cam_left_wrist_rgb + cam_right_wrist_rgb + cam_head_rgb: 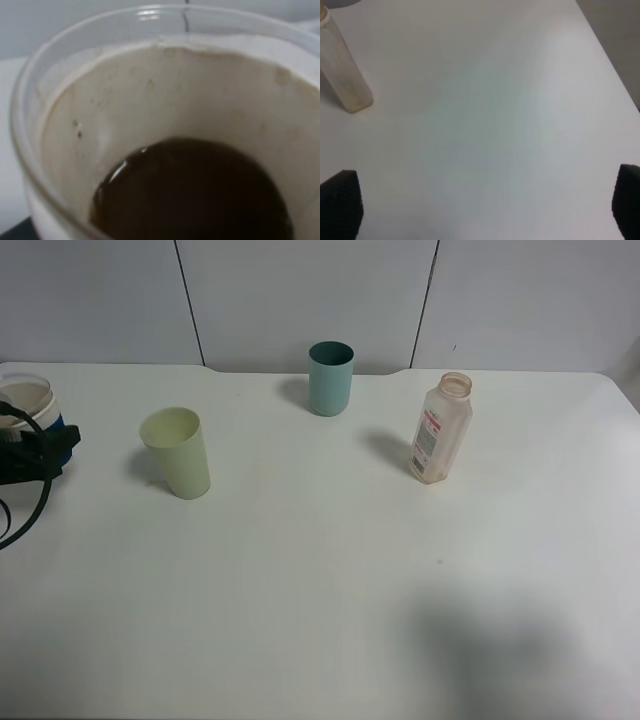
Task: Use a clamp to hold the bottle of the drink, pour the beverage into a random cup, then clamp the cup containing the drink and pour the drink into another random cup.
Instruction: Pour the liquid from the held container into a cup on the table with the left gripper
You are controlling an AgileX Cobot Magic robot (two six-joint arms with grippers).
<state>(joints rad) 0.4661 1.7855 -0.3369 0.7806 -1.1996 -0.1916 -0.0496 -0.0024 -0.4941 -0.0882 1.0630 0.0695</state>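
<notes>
Left gripper [45, 452] pinches the cup [25, 400] at the table's [320, 590] far left, brown drink [195, 195] inside. Right gripper [482, 205] hangs spread above the table near the upright bottle [440, 430] (the yellow-green tumbler [178, 453] stands well apart).

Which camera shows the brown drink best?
The left wrist view: it looks into the short clear-rimmed cup at the dark brown liquid. The high view shows the cup, no liquid; the right wrist view, neither.

White table [300, 570] bears, upright and well apart: pale yellow-green plastic tumbler [178, 455], teal tumbler [330, 378], translucent capless plastic bottle [440, 430].
</notes>
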